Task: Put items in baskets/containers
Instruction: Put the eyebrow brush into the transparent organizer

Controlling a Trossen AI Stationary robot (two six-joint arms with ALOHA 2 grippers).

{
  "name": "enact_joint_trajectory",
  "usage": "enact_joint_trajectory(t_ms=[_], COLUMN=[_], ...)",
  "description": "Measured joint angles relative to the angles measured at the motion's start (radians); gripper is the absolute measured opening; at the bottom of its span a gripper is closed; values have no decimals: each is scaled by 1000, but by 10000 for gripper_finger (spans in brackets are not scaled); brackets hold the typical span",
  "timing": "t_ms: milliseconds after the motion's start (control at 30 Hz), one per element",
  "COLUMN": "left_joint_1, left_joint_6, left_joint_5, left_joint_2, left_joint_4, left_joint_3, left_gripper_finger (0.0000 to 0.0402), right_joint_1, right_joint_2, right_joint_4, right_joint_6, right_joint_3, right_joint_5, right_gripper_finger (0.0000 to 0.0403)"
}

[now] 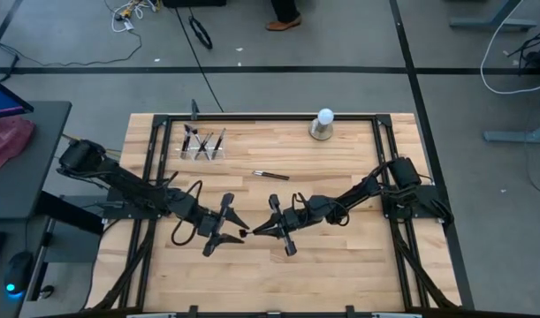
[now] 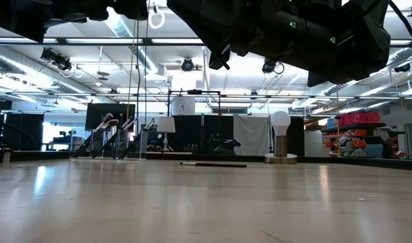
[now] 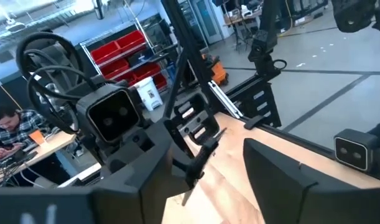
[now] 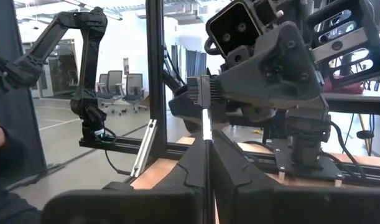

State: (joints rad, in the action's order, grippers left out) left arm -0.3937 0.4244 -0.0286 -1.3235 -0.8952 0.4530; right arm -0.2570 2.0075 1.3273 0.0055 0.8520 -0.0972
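Note:
My right gripper is shut on a thin makeup brush with a silvery shaft and a dark comb-like head, held above the table's middle. Facing it from the left, my left gripper stands open. Its two fingers stand on either side of the brush's dark end without touching it. A clear holder at the far left has several brushes standing in it. One more brush lies flat on the wood. My right gripper pinches the brush's black handle between its two shut fingers. It comes level from the table's right. The brush sticks out past the fingertips toward my left gripper and is lifted clear of the table.
A white ball on a grey round base stands at the far edge, right of the middle. Black frame rails run along the table's left, right and far sides. Bare wood lies in front of both grippers.

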Motion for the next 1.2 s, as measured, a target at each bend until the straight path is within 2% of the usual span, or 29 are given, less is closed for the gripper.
enact_joint_trajectory(t_ms=[133, 367, 633, 867, 967, 1067, 1200], left_joint_1=[3, 4, 6, 6, 6, -1, -18], left_joint_6=[-1, -1, 2, -1, -34, -77, -112], left_joint_5=[10, 97, 97, 93, 88, 68, -39], left_joint_2=[0, 0, 0, 1, 1, 4, 41], left_joint_4=[2, -18, -20, -19, -2, 37, 129], left_joint_3=[0, 0, 0, 0, 0, 0, -1], left_gripper_finger=[173, 114, 52, 19, 19, 20, 20], right_joint_1=[0, -1, -1, -1, 2, 16, 29], right_joint_2=[0, 0, 0, 0, 0, -10, -92], right_joint_4=[0, -5, -6, -14, -40, -104, -314], right_joint_6=[1, 9, 9, 20, 66, 106, 139], right_joint_3=[0, 1, 1, 1, 1, 0, -23], right_joint_5=[0, -2, -5, -4, -1, 18, 116], right_gripper_finger=[9, 9, 9, 13, 30, 63, 111])
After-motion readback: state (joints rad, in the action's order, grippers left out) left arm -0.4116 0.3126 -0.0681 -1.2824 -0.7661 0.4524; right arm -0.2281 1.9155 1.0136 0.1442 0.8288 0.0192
